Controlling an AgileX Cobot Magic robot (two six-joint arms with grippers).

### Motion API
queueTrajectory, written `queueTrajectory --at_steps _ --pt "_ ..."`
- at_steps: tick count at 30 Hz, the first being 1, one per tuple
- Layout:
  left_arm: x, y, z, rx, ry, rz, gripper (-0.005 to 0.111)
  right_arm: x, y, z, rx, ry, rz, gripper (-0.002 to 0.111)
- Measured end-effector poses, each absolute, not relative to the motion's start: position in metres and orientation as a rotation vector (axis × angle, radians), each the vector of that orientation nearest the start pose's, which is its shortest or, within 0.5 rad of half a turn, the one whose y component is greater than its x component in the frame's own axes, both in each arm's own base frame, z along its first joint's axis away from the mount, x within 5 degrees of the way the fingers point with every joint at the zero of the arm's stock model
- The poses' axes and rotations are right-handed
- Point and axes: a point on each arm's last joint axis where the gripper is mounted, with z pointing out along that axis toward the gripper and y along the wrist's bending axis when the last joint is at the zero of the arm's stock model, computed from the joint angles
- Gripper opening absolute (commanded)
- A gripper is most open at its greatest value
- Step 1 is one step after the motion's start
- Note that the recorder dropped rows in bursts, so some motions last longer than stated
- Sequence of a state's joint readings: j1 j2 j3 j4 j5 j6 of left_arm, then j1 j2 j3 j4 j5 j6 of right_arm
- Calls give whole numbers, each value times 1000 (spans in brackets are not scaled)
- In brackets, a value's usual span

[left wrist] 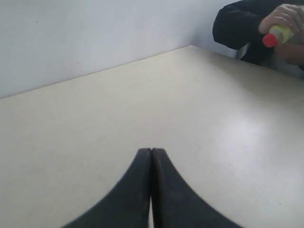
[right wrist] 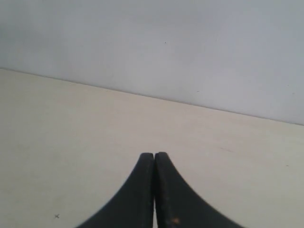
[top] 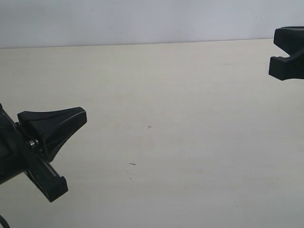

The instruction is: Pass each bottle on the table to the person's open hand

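The person's hand [left wrist: 286,14] grips a yellow, red-capped bottle [left wrist: 280,34] near a corner of the pale table [left wrist: 166,109].

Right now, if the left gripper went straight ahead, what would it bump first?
Nothing near: only bare table lies ahead of the left gripper, then probably the pale wall. The hand holding the yellow bottle is off to the side.

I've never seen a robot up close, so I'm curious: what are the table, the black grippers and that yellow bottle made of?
Table: pale cream board, likely laminate; faint grain, soft sheen. Left gripper and right gripper: matte black, probably moulded plastic; smooth curved faces. Bottle: seemingly yellow plastic, with a glossy red cap; too blurred to be sure.
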State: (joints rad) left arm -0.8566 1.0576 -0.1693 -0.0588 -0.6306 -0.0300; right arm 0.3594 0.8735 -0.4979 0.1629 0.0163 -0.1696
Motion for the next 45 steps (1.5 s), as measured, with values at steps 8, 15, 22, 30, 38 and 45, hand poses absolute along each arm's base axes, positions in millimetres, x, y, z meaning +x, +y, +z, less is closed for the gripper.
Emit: queueTrajectory --at_steps 8,15,22,30,38,45 --pt "117 -130 208 655 1663 -650 1 159 61 293 -346 1832 253 0" --pt "117 -130 208 655 1663 -650 1 159 61 293 -347 1834 253 0" --pt "117 -130 208 655 1663 -650 1 159 61 293 -347 1835 253 0" --pt "117 -130 208 655 1663 -650 1 159 61 293 -347 1835 253 0" --pt "124 -106 218 547 1677 -556 1 159 61 293 -347 1835 253 0" --pt "110 -47 230 287 1794 -352 1 159 61 293 -347 1835 253 0"
